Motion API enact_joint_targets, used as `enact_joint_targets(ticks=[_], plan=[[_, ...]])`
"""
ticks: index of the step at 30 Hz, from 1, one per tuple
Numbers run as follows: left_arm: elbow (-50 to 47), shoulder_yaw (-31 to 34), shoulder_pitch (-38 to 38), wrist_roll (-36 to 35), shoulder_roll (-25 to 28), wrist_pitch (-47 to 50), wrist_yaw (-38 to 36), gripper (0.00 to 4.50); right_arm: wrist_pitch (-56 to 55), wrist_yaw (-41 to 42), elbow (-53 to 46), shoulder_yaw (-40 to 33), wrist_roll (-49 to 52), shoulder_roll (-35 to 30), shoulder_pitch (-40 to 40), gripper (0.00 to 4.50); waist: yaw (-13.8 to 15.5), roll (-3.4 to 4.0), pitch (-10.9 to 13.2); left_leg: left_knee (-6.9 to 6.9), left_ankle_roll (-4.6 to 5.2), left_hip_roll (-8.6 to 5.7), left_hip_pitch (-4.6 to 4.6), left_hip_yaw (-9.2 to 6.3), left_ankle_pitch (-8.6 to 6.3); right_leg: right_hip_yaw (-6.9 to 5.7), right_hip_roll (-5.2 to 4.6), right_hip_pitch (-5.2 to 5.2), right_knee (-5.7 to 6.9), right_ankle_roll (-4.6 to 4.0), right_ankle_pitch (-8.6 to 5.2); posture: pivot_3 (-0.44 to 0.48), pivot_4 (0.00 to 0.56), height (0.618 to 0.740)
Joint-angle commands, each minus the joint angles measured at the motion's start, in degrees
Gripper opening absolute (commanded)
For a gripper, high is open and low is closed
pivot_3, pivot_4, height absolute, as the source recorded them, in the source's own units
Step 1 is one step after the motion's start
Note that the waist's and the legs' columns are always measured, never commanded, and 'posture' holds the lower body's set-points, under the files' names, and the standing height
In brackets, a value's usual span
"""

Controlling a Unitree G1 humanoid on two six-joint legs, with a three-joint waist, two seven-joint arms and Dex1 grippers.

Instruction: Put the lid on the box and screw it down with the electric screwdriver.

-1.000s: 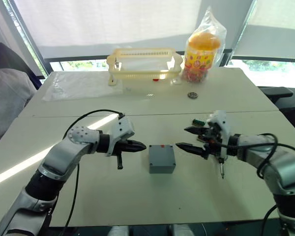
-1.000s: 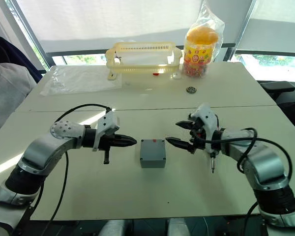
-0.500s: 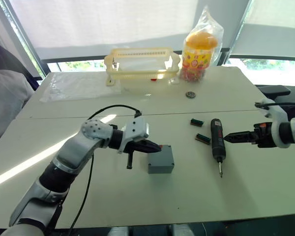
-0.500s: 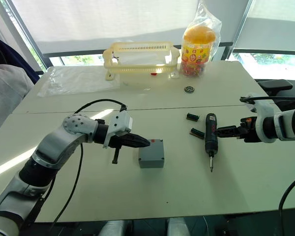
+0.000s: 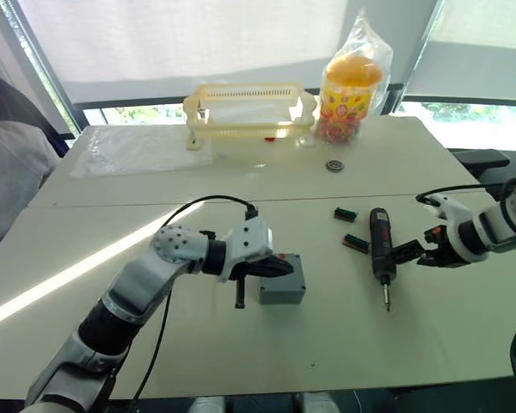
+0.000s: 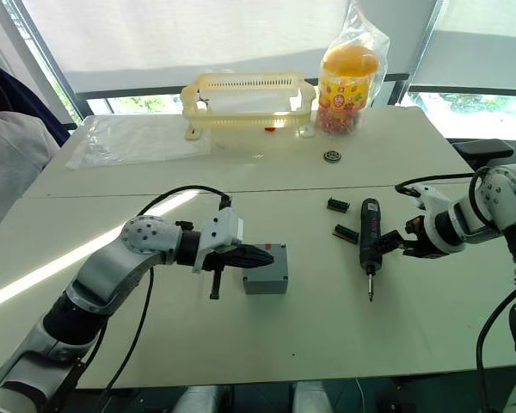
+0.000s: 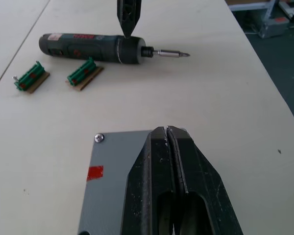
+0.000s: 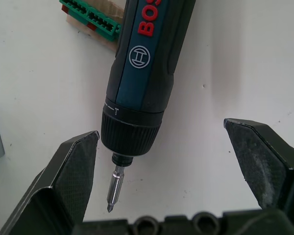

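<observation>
The right claw (image 6: 402, 243) stands wide open, holding nothing, its two fingers spread to either side of the bit end of the electric screwdriver (image 6: 367, 237), not touching it. The tool lies flat on the worktop (image 6: 284, 335), well apart from the box, its long axis running from the far side toward the robot, the metal bit pointing at the robot's edge. Two small green connectors (image 5: 351, 228) lie just beside its handle, on the box side.

The left claw (image 5: 279, 268) is pinched shut on nothing, its fingertips held above the top of the box (image 5: 284, 280). The lid (image 7: 110, 161) appears already seated on the box, with a screw head visible at one corner and a red mark on its face.

The step in hand looks like picking up the screwdriver while the left claw hovers above the box. The next move calls for the right claw to shift back along the body toward the thick handle and close across it, since a grip at the collar would leave the tool tail-heavy. Then it must be tipped upright, bit down, over a corner screw.
</observation>
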Motion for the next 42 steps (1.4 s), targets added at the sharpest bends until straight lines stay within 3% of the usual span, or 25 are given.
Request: enact_joint_targets(ticks=[1, 12, 15, 19, 21, 28, 30, 32, 34, 36, 38, 42], plan=[[-2.95, 0.75, -0.14, -0.1, 0.35, 0.15, 0.57, 0.0, 0.36, -0.18, 0.69, 0.63, 0.72, 0.05, -2.49, 4.47, 0.06, 0.01, 0.0, 0.0, 0.0, 0.0, 0.0, 0.0, 0.0, 0.0, 0.0, 0.0, 0.0, 0.0, 0.0, 0.0, 0.15, 0.74], [-5.8, 0.43, -0.15, 0.41, 1.54, 1.32, 1.92, 0.0, 0.36, 0.2, 1.38, 5.33, -5.45, 6.28, -2.21, 4.47, 0.23, 0.02, 0.01, 0.0, 0.0, -0.01, -0.01, -0.02, 0.0, -0.01, 0.0, 0.0, 0.01, 0.02, 0.0, 0.0, 0.15, 0.74], [-6.04, 0.44, -0.09, 0.16, 1.18, 1.69, 2.52, 0.0, 0.36, -0.68, 1.27, 4.18, -9.28, 8.37, -1.65, 3.61, 0.11, -0.02, -0.01, 0.04, 0.0, -0.01, -0.01, -0.02, 0.0, -0.01, 0.0, 0.03, 0.01, 0.02, 0.01, 0.0, 0.15, 0.74], [-6.45, 0.62, 0.35, -0.1, 1.47, 1.99, 2.53, 0.0, 0.36, -0.33, 1.2, 3.16, -12.51, 9.02, -0.37, 1.79, -0.05, -0.03, -0.03, 0.03, 0.0, -0.01, 0.02, -0.03, 0.0, -0.01, 0.02, 0.04, 0.02, 0.02, 0.01, 0.0, 0.15, 0.74], [-6.23, 0.84, 0.4, -0.2, 1.7, 1.91, 2.26, 0.0, 0.36, -0.39, 0.76, 2.5, -11.96, 7.95, 1.46, 1.76, 0.05, -0.1, -0.07, 0.03, 0.0, 0.0, 0.03, -0.09, 0.0, -0.05, 0.04, 0.07, 0.02, 0.02, 0.01, 0.0, 0.15, 0.74], [-4.0, 2.27, 0.19, -1.11, 3.2, 0.97, 0.44, 0.0, 0.36, -11.01, 1.38, -10.37, 0.44, 3.25, 8.04, 1.76, 1.34, -0.16, -0.09, 0.09, 0.0, -0.05, 0.04, -0.11, 0.0, -0.08, -0.02, 0.21, -0.07, 0.01, 0.0, 0.0, 0.15, 0.74], [-0.7, 3.9, -0.68, -1.71, 3.88, 0.61, -0.79, 0.0, 0.36, -21.53, 0.13, -21.98, 9.27, 2.92, 13.36, 1.76, 1.77, -0.18, -0.09, 0.09, 0.0, -0.05, 0.03, -0.12, 0.0, -0.09, -0.02, 0.21, -0.07, 0.01, 0.0, 0.0, 0.15, 0.74], [3.41, 5.68, -2.41, -2.55, 4.16, 0.61, -2.01, 0.0, 0.36, -35.84, -6.19, -38.52, 14.81, 8.14, 19.11, 1.76, 1.92, -0.19, -0.08, 0.09, 0.0, -0.05, -0.01, -0.16, 0.0, -0.13, -0.02, 0.22, -0.07, 0.01, 0.0, 0.0, 0.15, 0.74], [6.15, 6.06, -3.75, -2.6, 4.95, 0.04, -3.79, 0.0, 0.36, -48.57, -18.04, -52.88, 14.21, 18.7, 21.59, 1.76, 1.29, -0.19, -0.08, 0.12, 0.0, -0.03, -0.02, -0.1, 0.0, -0.09, 0.0, 0.15, -0.01, 0.02, 0.0, 0.0, 0.15, 0.74], [7.75, 5.74, -4.6, -2.34, 5.87, -0.58, -5.86, 0.0, -3.74, -56.93, -29.67, -59.18, 14.39, 27.28, 22.96, 1.76, 0.14, -0.07, -0.07, 0.07, 0.01, -0.01, -0.05, -0.03, 0.0, 0.0, 0.01, -0.03, 0.13, 0.03, 0.01, 0.0, 0.15, 0.74], [9.75, 4.96, -5.59, -1.93, 6.36, -1.42, -8.08, 0.0, -13.51, -56.95, -41.32, -59.0, 11.38, 33.24, 24.53, 1.76, -0.28, 0.17, -0.02, -0.03, 0.01, 0.01, -0.05, -0.04, 0.01, 0.02, 0.04, -0.13, 0.21, 0.04, 0.01, 0.0, 0.15, 0.74], [12.48, 4.08, -7.46, -1.37, 5.66, -1.73, -9.95, 0.0, -29.64, -43.83, -53.8, -49.79, 2.11, 36.37, 30.49, 1.76, -0.23, 0.43, 0.03, -0.16, 0.01, 0.02, -0.05, -0.06, 0.01, 0.03, 0.1, -0.2, 0.21, 0.1, -0.04, 0.0, 0.15, 0.74]])
